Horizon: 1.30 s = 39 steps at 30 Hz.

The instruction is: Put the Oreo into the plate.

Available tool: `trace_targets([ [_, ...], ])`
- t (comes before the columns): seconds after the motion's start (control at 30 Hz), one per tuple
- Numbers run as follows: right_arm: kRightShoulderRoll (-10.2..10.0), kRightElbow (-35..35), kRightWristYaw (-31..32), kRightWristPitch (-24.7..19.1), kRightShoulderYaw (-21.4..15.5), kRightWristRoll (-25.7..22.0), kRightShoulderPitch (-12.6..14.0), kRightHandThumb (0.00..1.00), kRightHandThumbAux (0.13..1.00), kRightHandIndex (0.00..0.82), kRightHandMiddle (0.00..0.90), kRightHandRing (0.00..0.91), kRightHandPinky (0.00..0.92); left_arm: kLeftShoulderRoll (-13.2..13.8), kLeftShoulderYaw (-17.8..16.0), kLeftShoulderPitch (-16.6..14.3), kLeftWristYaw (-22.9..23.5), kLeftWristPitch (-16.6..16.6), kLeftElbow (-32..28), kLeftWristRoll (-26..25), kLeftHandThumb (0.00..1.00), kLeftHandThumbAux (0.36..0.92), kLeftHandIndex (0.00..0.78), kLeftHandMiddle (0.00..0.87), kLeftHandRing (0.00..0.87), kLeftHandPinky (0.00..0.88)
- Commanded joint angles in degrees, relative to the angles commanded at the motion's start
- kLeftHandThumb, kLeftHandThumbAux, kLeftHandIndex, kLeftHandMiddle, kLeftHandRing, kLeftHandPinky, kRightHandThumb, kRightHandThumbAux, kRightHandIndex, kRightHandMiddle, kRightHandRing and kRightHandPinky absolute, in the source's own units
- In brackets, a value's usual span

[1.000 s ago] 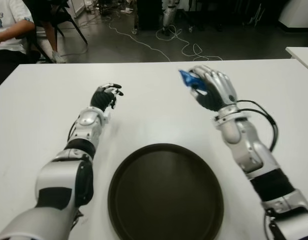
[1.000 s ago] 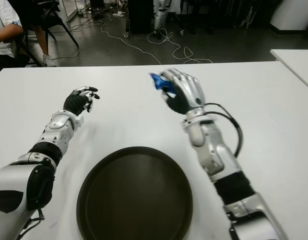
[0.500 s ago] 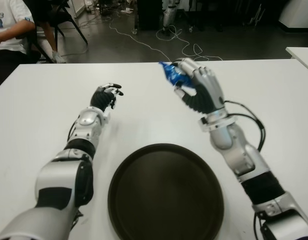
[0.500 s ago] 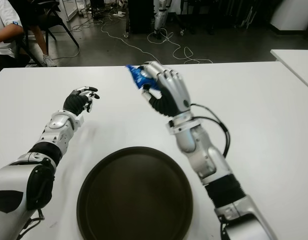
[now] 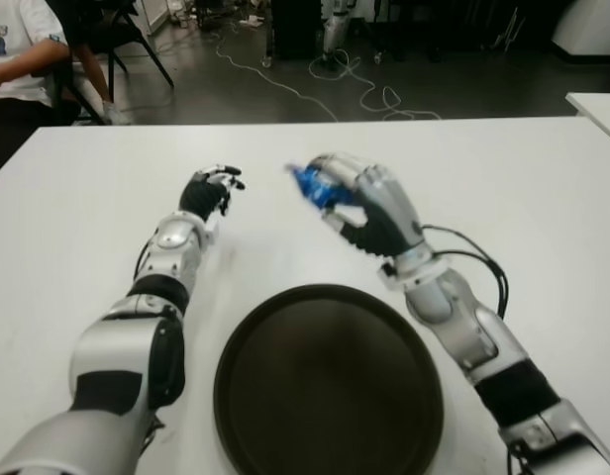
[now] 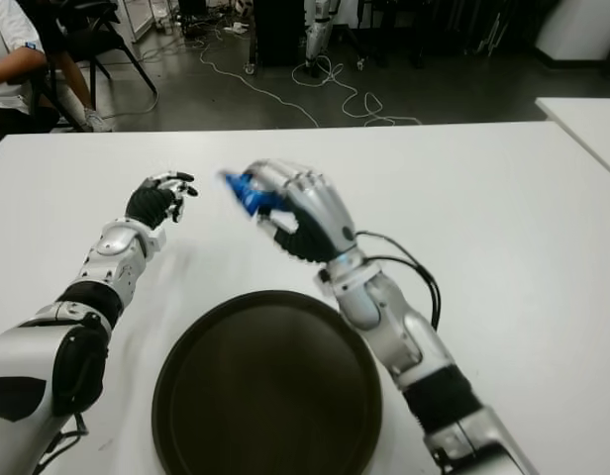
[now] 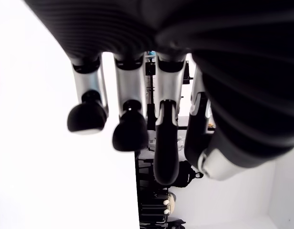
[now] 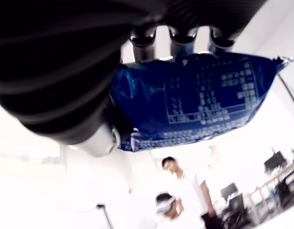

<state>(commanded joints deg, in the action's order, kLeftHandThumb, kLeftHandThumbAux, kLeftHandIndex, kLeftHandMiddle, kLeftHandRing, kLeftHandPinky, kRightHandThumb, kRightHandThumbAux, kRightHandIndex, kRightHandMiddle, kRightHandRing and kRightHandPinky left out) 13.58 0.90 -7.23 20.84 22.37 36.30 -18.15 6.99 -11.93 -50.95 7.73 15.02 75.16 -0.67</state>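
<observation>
Your right hand (image 5: pixel 369 203) grips the blue Oreo pack (image 5: pixel 313 185) above the white worktop (image 5: pixel 523 188), at 12 o'clock from the dark plate (image 5: pixel 329 380). Your left hand (image 5: pixel 210 190), at 10 o'clock, hangs relaxed and holds nothing.

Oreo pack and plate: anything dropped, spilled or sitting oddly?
Nothing stands out. The right hand grips the blue Oreo pack above the table, beyond the empty plate. The left hand holds nothing.

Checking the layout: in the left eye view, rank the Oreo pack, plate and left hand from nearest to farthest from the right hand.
1. Oreo pack: gripped in the right hand.
2. Plate: just below, nearer the robot.
3. Left hand: off to the left, holding nothing.
</observation>
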Motion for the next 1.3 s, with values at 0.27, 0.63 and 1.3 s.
trace_targets([
  [0.27,5.4,-6.6,19.2,-6.9,0.7,-0.7,-0.2,0.681,0.735,0.432,0.742,0.764,0.768,0.0,0.0,0.0,0.1,-0.1,0.0,0.0,0.854,0.662,0.410,0.549,0.801,0.825],
  [0.63,9.5,-11.8,33.8,-13.0,1.6,1.0,-1.2,0.680,0.734,0.428,0.689,0.714,0.728,-0.1,0.2,0.0,0.0,0.1,0.0,0.2,0.855,0.661,0.413,0.554,0.779,0.803],
  [1.3,10.5,-13.8,42.7,-15.6,1.8,0.2,-2.4,0.678,0.736,0.425,0.652,0.676,0.668,-0.2,0.0,-0.1,-0.5,-0.1,0.0,0.0,0.855,0.661,0.413,0.551,0.781,0.814],
])
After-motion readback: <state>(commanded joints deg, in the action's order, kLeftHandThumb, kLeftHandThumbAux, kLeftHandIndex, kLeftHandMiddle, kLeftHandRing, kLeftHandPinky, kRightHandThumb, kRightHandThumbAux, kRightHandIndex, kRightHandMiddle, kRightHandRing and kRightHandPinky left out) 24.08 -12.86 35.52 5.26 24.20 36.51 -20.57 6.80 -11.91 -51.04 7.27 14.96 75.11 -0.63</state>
